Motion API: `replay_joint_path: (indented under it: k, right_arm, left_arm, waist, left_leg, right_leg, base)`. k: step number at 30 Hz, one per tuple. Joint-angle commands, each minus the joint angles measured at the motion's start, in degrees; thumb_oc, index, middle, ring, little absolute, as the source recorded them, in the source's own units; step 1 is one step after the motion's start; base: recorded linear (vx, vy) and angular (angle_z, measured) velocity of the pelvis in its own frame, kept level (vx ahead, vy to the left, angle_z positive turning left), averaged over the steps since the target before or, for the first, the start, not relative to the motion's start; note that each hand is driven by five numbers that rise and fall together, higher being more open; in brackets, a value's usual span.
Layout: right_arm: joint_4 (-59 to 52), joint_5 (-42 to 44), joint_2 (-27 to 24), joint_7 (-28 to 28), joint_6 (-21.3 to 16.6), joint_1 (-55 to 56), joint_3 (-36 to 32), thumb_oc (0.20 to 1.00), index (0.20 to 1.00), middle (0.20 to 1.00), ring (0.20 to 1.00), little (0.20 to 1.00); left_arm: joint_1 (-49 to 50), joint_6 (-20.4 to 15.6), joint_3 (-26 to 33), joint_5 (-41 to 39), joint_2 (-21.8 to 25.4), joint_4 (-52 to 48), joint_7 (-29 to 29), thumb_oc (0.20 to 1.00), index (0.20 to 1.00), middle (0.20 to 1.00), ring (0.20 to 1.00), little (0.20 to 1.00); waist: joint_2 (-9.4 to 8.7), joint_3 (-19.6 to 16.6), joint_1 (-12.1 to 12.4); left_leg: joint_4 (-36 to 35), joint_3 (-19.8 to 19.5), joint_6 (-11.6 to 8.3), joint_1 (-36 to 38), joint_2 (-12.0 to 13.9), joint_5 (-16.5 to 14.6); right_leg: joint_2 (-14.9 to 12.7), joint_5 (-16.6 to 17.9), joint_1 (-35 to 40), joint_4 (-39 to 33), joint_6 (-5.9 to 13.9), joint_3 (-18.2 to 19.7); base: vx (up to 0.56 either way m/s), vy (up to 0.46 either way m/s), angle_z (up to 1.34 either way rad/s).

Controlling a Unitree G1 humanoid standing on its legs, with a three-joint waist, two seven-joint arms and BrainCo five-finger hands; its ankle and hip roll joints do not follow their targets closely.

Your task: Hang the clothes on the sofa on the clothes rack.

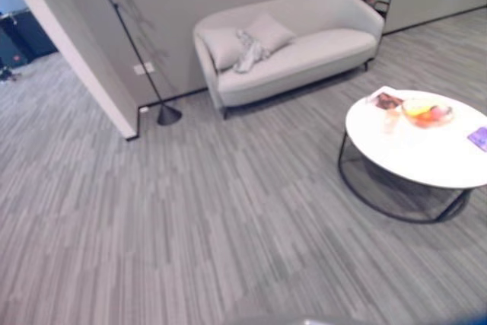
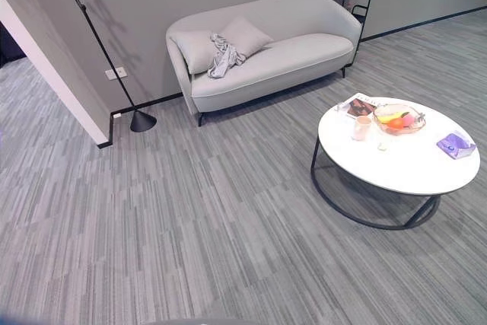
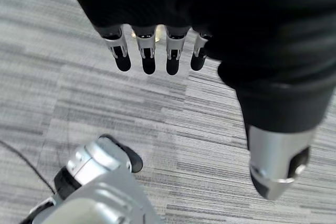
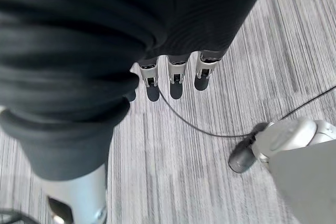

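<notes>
Grey striped carpet (image 2: 190,218) covered the room, with a pale two-seat sofa (image 2: 304,51) against the grey wall in the upper middle of the right eye view. The clothes (image 2: 223,54), a crumpled light grey garment, lay on the seat near the sofa's left end, leaning against the cushions (image 2: 217,42), and hung down roughly top to bottom more than across. A dark floor stand (image 2: 103,43), thin slanted pole on a cone base, stood at the upper left by the wall corner; I judged that was the clothes rack, but could not confirm hooks. A round white table (image 2: 403,165) sat at the right with a fruit bowl (image 2: 399,118), a cup (image 2: 362,127) and a purple item (image 2: 455,144), well apart from the sofa. My left hand (image 3: 152,56) hung over bare carpet in its wrist view, fingers straight and relaxed, holding nothing. My right hand (image 4: 176,80) was likewise over carpet, fingers loose, empty. Key relation: the clothes were far ahead and slightly left of centre, well apart from both hands, open floor between. With the garment lying left of centre, my left hand looked marginally nearer, though I judged the gap too large for it to matter yet. The next move called for walking up to the sofa's left end first, keeping clear of the table on the right. Task was not started; the garment was untouched.
</notes>
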Motion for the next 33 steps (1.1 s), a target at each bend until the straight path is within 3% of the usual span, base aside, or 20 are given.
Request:
replay_joint_path:
  k: [1,6,15,33]
  right_arm:
    - [3.2,1.2,2.1,-0.7,-0.2,-3.9,-0.2,1.0,1.0,1.0,1.0,1.0]
    - [2.3,-0.8,3.3,-0.4,-0.5,-4.3,2.9,1.0,1.0,1.0,1.0,1.0]
    - [-0.2,-11.9,5.3,2.1,-0.3,-4.0,11.8,1.0,1.0,1.0,1.0,1.0]
    - [-0.4,-16.9,5.6,3.3,-0.4,-3.5,14.6,1.0,1.0,1.0,1.0,1.0]
  left_arm:
    - [-3.9,0.1,1.0,-0.9,-0.3,3.3,-0.1,1.0,1.0,1.0,1.0,1.0]
    - [-4.0,-0.1,-1.0,1.2,-0.9,3.6,0.0,1.0,1.0,1.0,1.0,1.0]
    - [-4.9,-0.7,-6.2,8.2,-0.7,2.6,-0.6,1.0,1.0,1.0,1.0,1.0]
    - [-5.0,-1.0,-6.7,12.0,-0.4,4.2,-0.9,1.0,1.0,1.0,1.0,1.0]
  waist:
    - [-2.65,0.8,1.4]
    - [-2.83,0.6,1.2]
    - [-3.42,0.4,0.7]
    - [-3.71,-0.1,0.9]
  left_leg:
    - [-5.2,-2.3,-2.75,3.4,1.0,-1.6]
    - [-5.2,-2.2,-2.75,3.7,1.1,-1.8]
    - [-5.2,-2.0,-2.98,3.9,1.6,-1.5]
    - [-5.2,-2.3,-3.08,3.9,1.7,-1.4]
  right_leg:
    - [-3.2,6.0,6.2,-12.1,6.3,-1.8]
    - [-3.1,5.8,6.5,-12.1,6.2,-1.7]
    - [-3.0,5.8,6.8,-12.1,5.88,-1.6]
    - [-2.7,5.8,6.7,-12.1,5.76,-1.3]
  base:
    - [0.0,0.0,0.0]
    - [0.0,0.0,0.0]
    - [0.0,-0.003,0.0]
    - [0.0,0.0,0.0]
